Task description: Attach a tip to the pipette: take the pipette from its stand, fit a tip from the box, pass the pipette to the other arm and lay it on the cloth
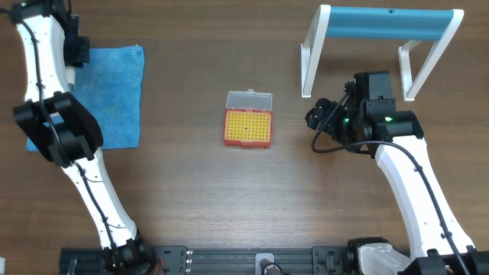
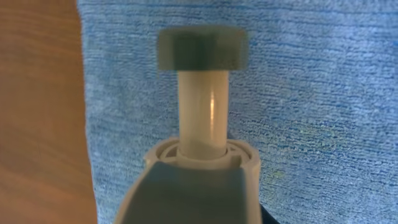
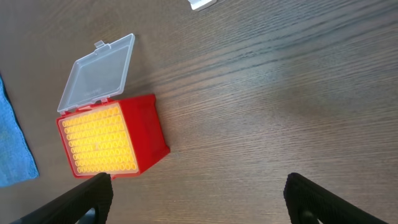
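The grey pipette (image 2: 199, 180) sits very close in the left wrist view, its plunger button (image 2: 202, 48) pointing away over the blue cloth (image 2: 311, 93). My left gripper (image 1: 75, 50) is at the table's far left, above the cloth (image 1: 114, 92), shut on the pipette. The red tip box (image 1: 248, 128) with yellow tips stands mid-table with its clear lid open; it is also seen in the right wrist view (image 3: 106, 143). My right gripper (image 1: 321, 114) hangs open and empty to the right of the box, its fingers (image 3: 93, 199) spread wide above bare wood.
The blue and white pipette stand (image 1: 382, 23) is at the back right, just behind the right gripper; one white foot (image 3: 202, 3) of it shows in the right wrist view. Bare wooden table lies between the box and the cloth.
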Controlling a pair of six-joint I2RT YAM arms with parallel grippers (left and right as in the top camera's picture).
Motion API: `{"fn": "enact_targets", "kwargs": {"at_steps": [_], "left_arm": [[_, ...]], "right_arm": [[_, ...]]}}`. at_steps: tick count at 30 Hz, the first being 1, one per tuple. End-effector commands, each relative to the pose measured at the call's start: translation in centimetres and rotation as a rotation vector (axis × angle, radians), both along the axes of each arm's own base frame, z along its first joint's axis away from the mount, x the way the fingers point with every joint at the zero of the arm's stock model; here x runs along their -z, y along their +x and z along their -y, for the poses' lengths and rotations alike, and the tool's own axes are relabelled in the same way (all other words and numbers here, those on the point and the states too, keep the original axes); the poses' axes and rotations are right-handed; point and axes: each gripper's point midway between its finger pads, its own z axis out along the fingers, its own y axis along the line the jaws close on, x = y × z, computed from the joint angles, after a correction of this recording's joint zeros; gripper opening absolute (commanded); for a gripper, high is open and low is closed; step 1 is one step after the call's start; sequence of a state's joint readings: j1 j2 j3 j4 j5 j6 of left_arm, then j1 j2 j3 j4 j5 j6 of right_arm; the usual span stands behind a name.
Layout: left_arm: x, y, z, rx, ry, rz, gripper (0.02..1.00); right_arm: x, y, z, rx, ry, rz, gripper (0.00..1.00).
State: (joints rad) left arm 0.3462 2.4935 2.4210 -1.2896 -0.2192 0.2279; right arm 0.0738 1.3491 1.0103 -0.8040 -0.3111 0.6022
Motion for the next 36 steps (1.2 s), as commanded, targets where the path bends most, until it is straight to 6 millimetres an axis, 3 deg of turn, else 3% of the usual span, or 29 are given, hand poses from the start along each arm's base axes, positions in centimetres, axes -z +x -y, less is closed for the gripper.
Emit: {"fn": "enact_targets", "kwargs": {"at_steps": [1,8,19,25,33,34,35,36], "left_arm": [[2.2,1.2,2.1,0.093,-0.147,0.021,0.027],[5.4,0.4,2.5,0.087,-0.183,-0.049,0.027],[6.3,0.6,0.7,0.058,-0.156,-0.036,0.027],[8.5,-0.1,1.4,0.048,-0.213,-0.074,0.029],[8.5,0.1,1.5,0.051,-0.211,-0.069,0.027],[8.5,0.1,1.5,0.049,-0.212,-0.070,0.097],[8.6,0.0,1.5,0.038,-0.212,-0.070,0.452],[8.5,0.0,1.4,0.031,-0.210,-0.071,0.897]], "right_arm": [[-0.4,0.2,0.2,0.023,-0.005,0.010,0.897],[-0.4,0.2,0.2,0.022,-0.005,0.010,0.897],[-0.4,0.2,0.2,0.022,-0.006,0.011,0.897],[-0.4,0.2,0.2,0.029,-0.002,0.008,0.897],[-0.4,0.2,0.2,0.035,0.000,0.006,0.897],[-0.4,0.2,0.2,0.035,0.000,0.006,0.897],[-0.4,0.2,0.2,0.035,0.000,0.006,0.897],[-0.4,0.2,0.2,0.035,0.000,0.006,0.897]]}}
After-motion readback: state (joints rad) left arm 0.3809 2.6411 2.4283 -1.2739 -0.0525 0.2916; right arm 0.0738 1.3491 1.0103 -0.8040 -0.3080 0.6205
